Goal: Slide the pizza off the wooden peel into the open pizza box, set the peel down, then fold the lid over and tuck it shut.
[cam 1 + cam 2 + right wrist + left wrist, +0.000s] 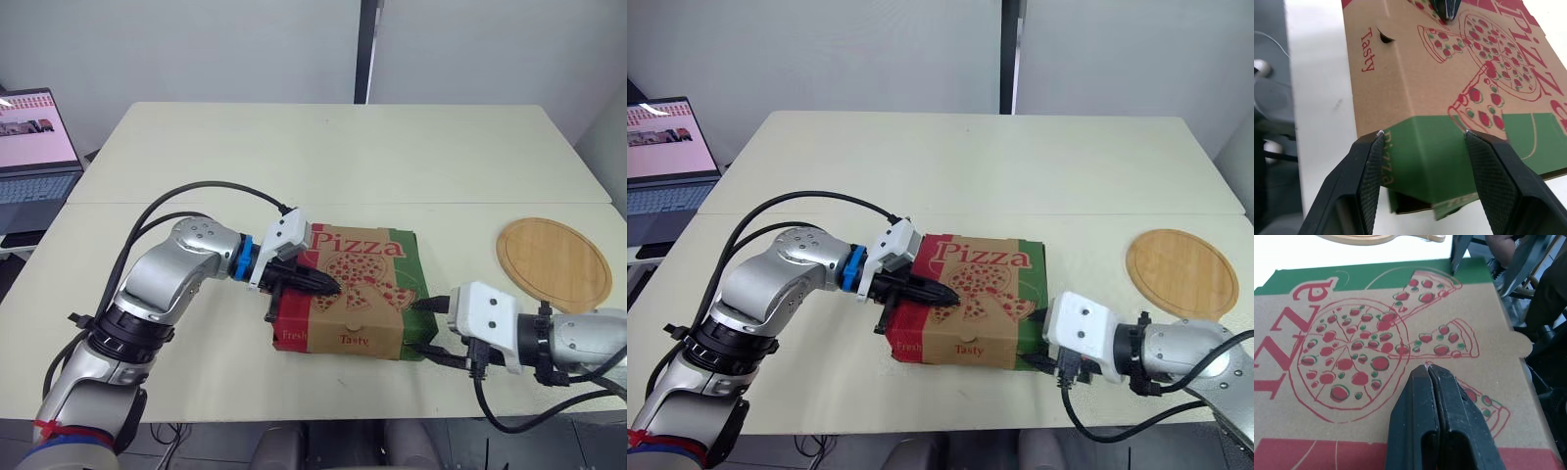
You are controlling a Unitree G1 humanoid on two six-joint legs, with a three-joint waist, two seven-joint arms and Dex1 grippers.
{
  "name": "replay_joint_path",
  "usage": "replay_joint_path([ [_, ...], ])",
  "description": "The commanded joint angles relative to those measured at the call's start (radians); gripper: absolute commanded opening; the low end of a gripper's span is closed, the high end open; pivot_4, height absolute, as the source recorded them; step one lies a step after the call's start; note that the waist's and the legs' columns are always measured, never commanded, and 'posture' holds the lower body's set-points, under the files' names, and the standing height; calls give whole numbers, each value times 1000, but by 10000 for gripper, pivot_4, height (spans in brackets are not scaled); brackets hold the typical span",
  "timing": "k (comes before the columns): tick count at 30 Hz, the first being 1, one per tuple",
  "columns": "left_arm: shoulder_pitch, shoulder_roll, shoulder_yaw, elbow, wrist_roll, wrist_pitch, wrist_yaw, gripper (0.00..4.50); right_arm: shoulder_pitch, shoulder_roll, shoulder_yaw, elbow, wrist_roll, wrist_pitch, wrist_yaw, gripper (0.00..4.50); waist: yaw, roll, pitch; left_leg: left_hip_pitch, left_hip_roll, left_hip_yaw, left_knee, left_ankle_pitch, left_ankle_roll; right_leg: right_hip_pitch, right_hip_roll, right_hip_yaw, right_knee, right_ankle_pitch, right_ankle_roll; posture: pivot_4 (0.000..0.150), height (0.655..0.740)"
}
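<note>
The pizza box (358,284) lies on the counter (323,157), lid folded over, with the peel (554,262) set aside at its right. The left tool (336,287), fingers together, is pressed on the lid. The right tool (428,328), fingers apart, is placed astride the green right end, where tucking is judged unfinished.

Beige table (323,147), pale wall (196,49), open laptop (34,147) far left.

Lab or office test room: big plain pale table (323,147), bare light walls (196,49) behind it, open laptop (34,147) at far left, upper part of frame.
</note>
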Motion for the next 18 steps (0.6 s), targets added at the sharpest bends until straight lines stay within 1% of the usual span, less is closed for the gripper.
replay_joint_path([
  [1,-14,1,-12,-45,10,-28,-25,0,-27,15,19,8,-62,-38,-15,28707,0,0,0,0,0,0,0,0,0,0,0,0,0,0,0,1500,7400],
  [5,-9,0,-31,-54,25,-42,-32,0,-24,28,42,11,-101,-43,-13,28707,0,0,0,0,0,0,0,0,0,0,0,0,0,0,0,1500,7400],
  [11,6,7,-67,-49,77,-92,-47,0,18,41,40,-9,-111,-25,-10,28707,1,0,0,0,0,0,0,0,0,0,0,0,0,0,0,1500,7400],
  [14,23,15,-81,-47,107,-125,-50,0,56,65,-18,-30,-67,-2,-12,28707,1,0,0,0,0,0,0,0,0,0,0,0,0,0,0,1500,7400],
  [18,35,15,-84,-36,127,-148,-47,0,133,77,-158,-49,9,24,31,28707,4,0,0,1,0,0,0,0,0,1,0,0,1,0,0,1500,7400],
])
